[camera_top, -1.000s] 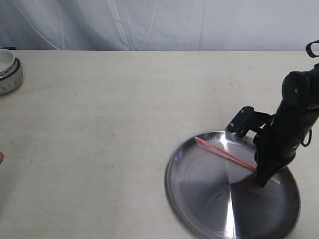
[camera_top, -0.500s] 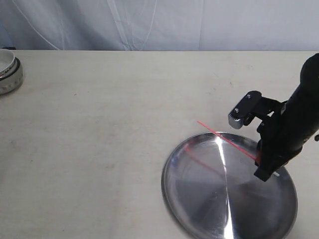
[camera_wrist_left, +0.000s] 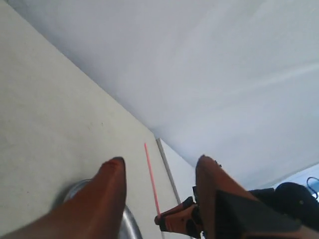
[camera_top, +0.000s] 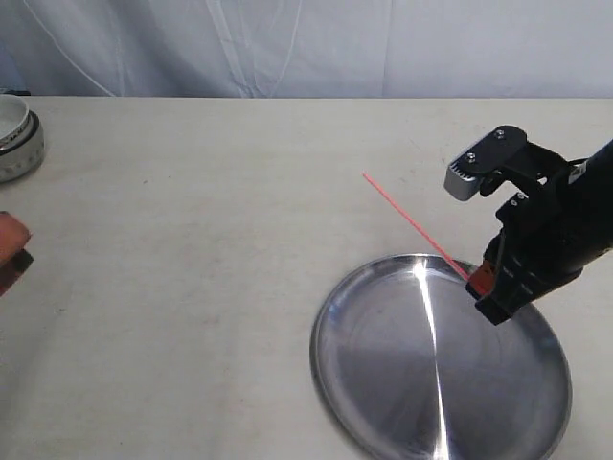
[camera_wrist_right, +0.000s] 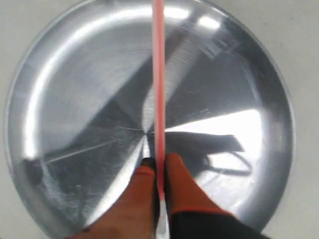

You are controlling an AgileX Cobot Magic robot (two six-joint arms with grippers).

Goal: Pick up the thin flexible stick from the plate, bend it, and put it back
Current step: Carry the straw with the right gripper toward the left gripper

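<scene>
The thin flexible stick (camera_top: 414, 225) is straight and hangs in the air above the plate (camera_top: 383, 383), slanting up toward the far left. My right gripper (camera_top: 482, 285) is shut on its near end, over the plate's right half. From the right wrist the stick (camera_wrist_right: 158, 74) runs straight out from between the pinched fingers of the right gripper (camera_wrist_right: 159, 164), with the plate (camera_wrist_right: 75, 99) below. My left gripper (camera_wrist_left: 160, 160) is open and holds nothing; far beyond its fingers are the stick (camera_wrist_left: 151, 174) and the right gripper (camera_wrist_left: 174, 221). The left gripper (camera_top: 10, 251) shows at the exterior view's left edge.
A small white bowl (camera_top: 14, 134) stands at the table's far left edge. A pale cloth backdrop hangs behind the table. The plate's rim (camera_wrist_left: 127, 219) appears by the left finger.
The right gripper rose with the stick, lifting it off the plate into the air. The left gripper has come into view at the left edge.
</scene>
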